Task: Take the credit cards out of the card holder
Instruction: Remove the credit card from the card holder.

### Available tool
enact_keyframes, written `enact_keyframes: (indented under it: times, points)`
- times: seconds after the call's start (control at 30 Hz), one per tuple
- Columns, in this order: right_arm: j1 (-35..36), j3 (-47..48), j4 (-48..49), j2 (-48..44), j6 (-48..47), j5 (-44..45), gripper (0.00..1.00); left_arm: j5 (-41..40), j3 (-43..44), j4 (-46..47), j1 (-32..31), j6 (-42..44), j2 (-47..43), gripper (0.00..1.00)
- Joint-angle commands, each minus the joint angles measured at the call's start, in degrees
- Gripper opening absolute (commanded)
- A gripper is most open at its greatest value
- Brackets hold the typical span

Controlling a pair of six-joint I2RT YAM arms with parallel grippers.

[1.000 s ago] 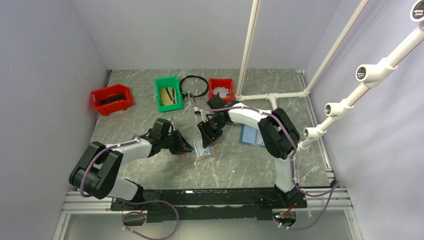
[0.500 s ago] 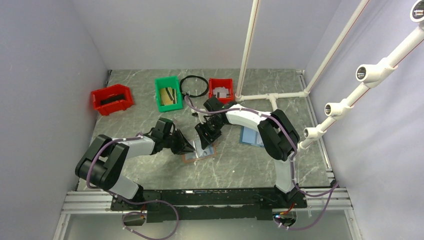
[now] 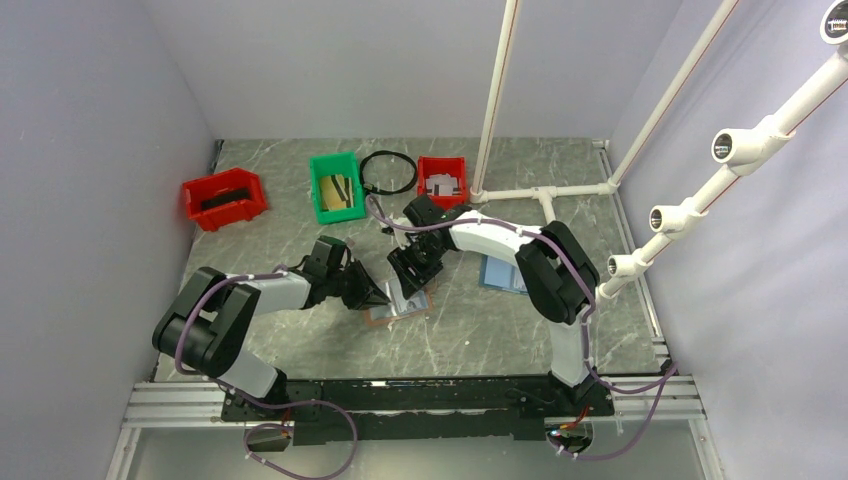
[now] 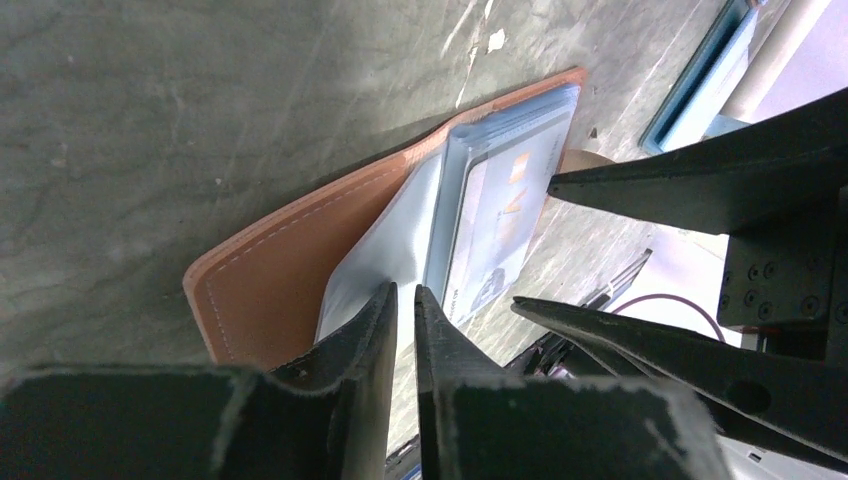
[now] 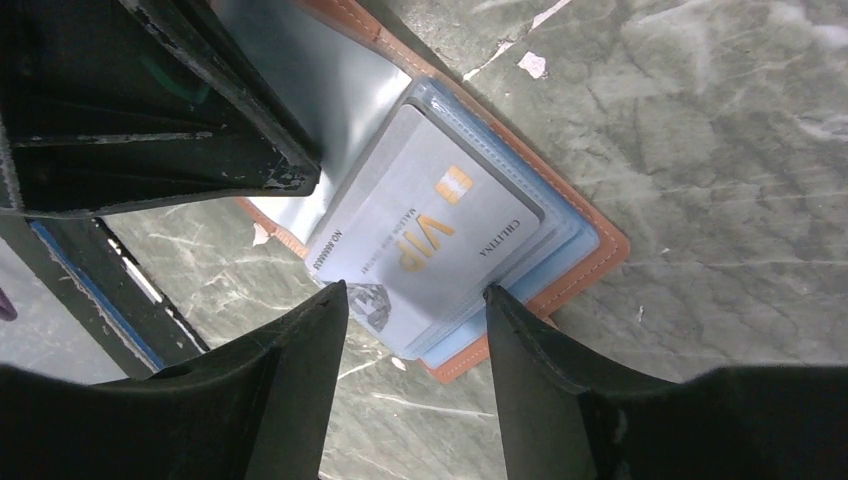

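The card holder (image 3: 402,306) lies open on the table, with a reddish-brown cover (image 4: 260,290) and pale blue pocket pages. A grey credit card (image 5: 430,230) printed "VIP" sits in the top pocket and is also seen at a slant. My left gripper (image 4: 403,295) is shut on a pale pocket page (image 4: 380,245) at the holder's left side, lifting it. My right gripper (image 5: 415,300) is open, its fingertips on either side of the card's end without gripping it. Any other cards are hidden under the pages.
A red bin (image 3: 224,197), a green bin (image 3: 336,186) and a second red bin (image 3: 443,178) stand at the back, with a black cable loop (image 3: 388,172) between them. A blue-covered holder (image 3: 500,272) lies to the right. White pipe frame (image 3: 540,190) rises at the back right.
The right gripper's jaws have spread wider and it has turned a little over the holder. The left arm's elbow has swung slightly; its grip stays put.
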Motion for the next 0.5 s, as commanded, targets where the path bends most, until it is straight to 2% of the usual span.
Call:
enact_keyframes:
  times: [0.0,0.2,0.47]
  points:
    - [-0.23,-0.89,1.03,-1.41,-1.08,6.09,0.57,-0.09,1.27,-0.68,0.11,-0.02,0.41,0.16]
    - [-0.14,-0.53,0.72,-2.18,-1.64,5.24,0.60,0.06,1.21,-0.56,0.08,-0.25,1.28,0.13]
    - [-0.14,-0.47,1.20,0.50,0.25,-3.33,0.60,0.94,0.86,1.00,0.12,-0.46,0.49,0.13]
